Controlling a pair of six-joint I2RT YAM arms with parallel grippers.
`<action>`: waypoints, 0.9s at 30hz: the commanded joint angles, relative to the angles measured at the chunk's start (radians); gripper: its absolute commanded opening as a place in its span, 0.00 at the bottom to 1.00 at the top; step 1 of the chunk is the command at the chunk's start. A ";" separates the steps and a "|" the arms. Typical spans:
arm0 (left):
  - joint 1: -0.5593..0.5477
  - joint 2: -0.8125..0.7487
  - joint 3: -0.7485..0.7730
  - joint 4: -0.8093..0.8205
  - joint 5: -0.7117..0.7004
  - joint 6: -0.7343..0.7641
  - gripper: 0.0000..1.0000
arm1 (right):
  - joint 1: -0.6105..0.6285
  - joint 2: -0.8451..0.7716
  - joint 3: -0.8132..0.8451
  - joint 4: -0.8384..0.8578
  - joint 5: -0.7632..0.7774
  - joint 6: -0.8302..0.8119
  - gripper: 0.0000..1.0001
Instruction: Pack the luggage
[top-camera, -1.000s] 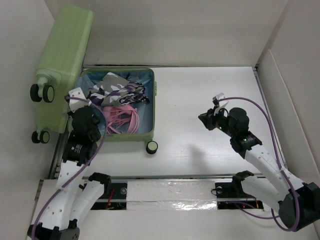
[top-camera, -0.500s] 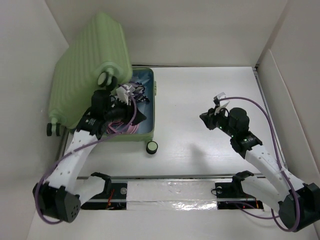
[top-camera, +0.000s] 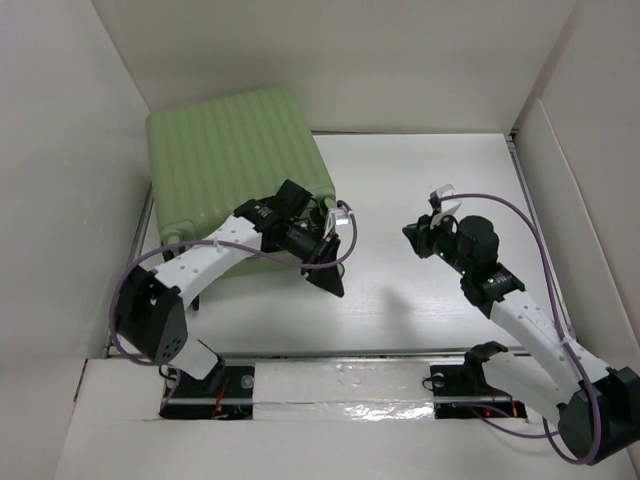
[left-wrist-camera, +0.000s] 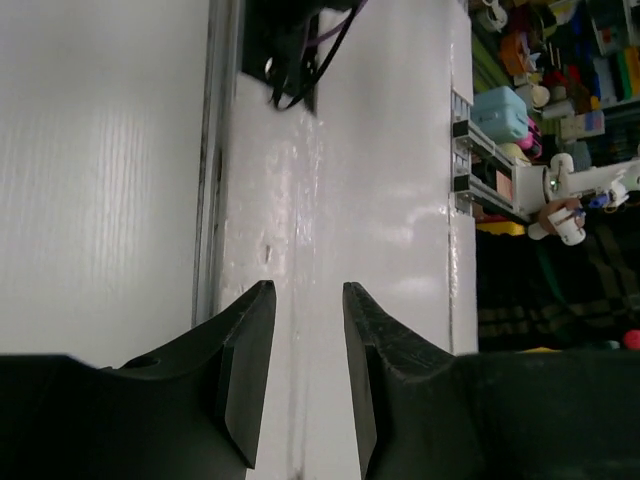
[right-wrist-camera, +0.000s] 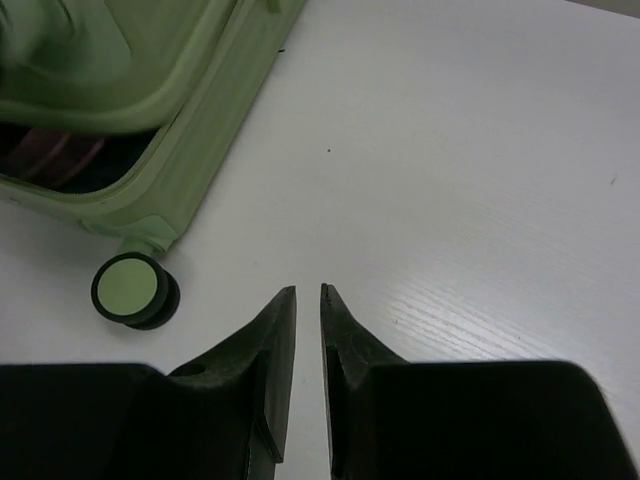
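Your suitcase (top-camera: 238, 155) lies at the table's (top-camera: 420, 180) far left with its ribbed lid down. From the right wrist view a thin gap remains, pink cloth (right-wrist-camera: 45, 155) showing. Your left tool (top-camera: 335, 222) hovers just beside its right edge, jaws narrowly parted, empty. Your right tool (top-camera: 437, 207) sits well apart, nearly closed, empty.

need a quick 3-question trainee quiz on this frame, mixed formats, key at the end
1. True or false: the right gripper is gripping the luggage.
2. The lid is: A) standing upright; B) lowered, with a gap left near the wheel; C) detached, lying on the table.
3. Fill in: the ___ gripper is the one right beside the luggage.
Key: 1 false, it is apart from it and holds nothing; 2 B; 3 left gripper.
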 joint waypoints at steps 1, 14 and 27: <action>0.004 -0.200 0.044 0.064 0.172 0.104 0.29 | 0.010 -0.005 0.034 0.016 0.032 -0.012 0.22; 0.069 -0.595 0.060 0.520 -1.018 -0.589 0.38 | 0.037 -0.007 0.010 0.081 0.021 -0.010 0.05; 0.955 -0.432 -0.054 0.512 -1.354 -0.894 0.28 | 0.076 -0.019 0.017 0.069 0.054 -0.055 0.03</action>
